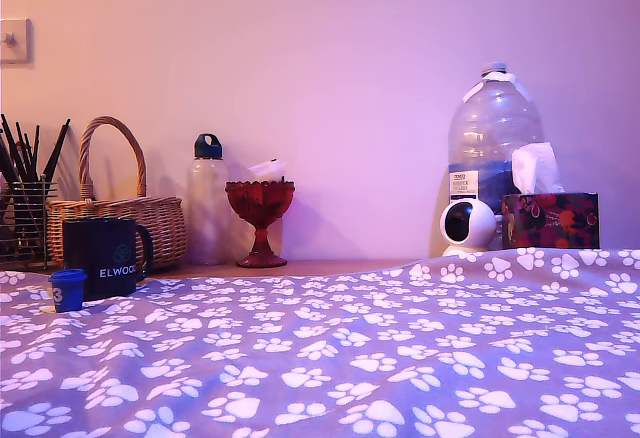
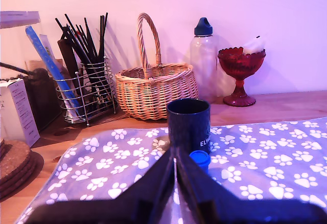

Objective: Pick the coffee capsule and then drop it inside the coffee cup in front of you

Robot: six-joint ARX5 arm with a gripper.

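Note:
The coffee cup (image 1: 105,256), a dark navy mug with white lettering, stands on the paw-print cloth at the exterior view's left. The small blue coffee capsule (image 1: 68,289) sits upright on the cloth just in front of it, touching or nearly touching. In the wrist view the coffee cup (image 2: 189,124) is straight ahead with its mouth open upward, and the coffee capsule (image 2: 200,159) stands at its base. My gripper (image 2: 174,157) shows only in the wrist view. Its dark fingers (image 2: 153,180) meet at the tip, shut with nothing held, well back from the capsule and above it.
A wicker basket (image 1: 120,213), a wire holder of black utensils (image 1: 25,208), a clear bottle (image 1: 207,198) and a red glass goblet (image 1: 260,220) stand behind the mug. A large water bottle (image 1: 493,143), a white round camera (image 1: 467,226) and a tissue box (image 1: 550,220) are at the exterior view's right.

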